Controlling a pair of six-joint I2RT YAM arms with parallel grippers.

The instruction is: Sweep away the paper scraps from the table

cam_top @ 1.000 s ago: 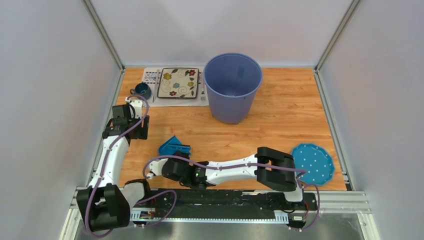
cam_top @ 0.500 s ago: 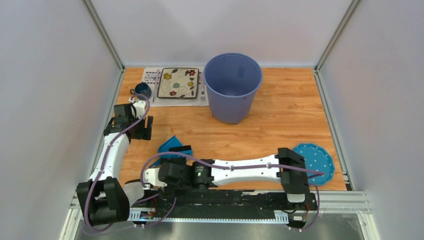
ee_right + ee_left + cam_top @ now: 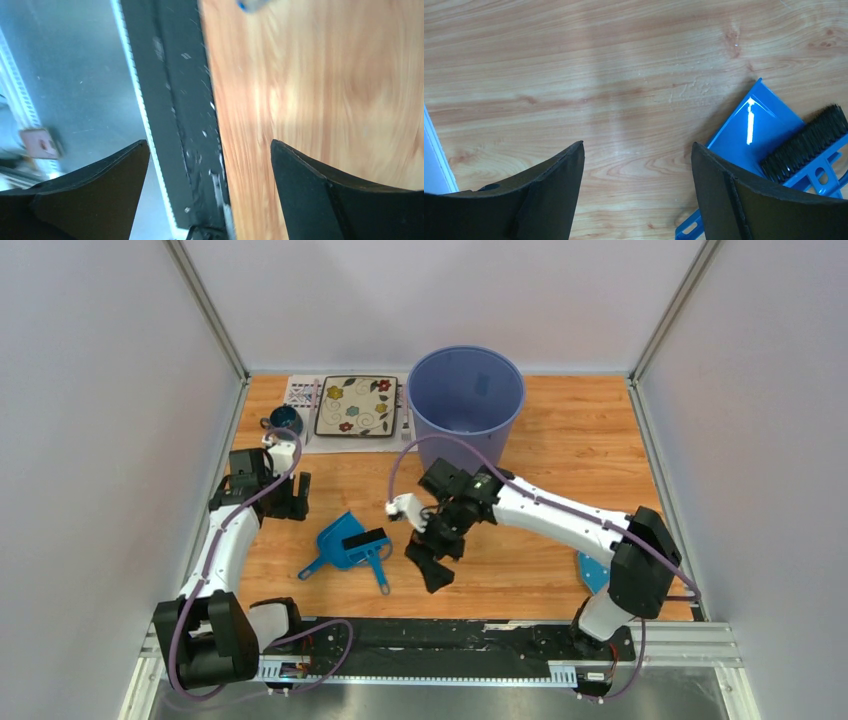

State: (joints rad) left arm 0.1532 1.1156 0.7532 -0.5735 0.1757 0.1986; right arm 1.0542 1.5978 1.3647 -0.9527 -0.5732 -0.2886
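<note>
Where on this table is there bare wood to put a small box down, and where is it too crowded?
The widest bare patch lies between the bin and the right edge of the table. A smaller one lies between the plate, the bin and the dustpan. Crowded: the far left corner, and the front, where the right gripper hangs beside the dustpan.

Bare table [image 3: 590,455] lies open right of the blue waste bin [image 3: 466,430]; the dustpan [image 3: 338,540] and brush [image 3: 370,541] block the near-left, plate [image 3: 356,406] and mug [image 3: 285,420] the far-left corner
</note>
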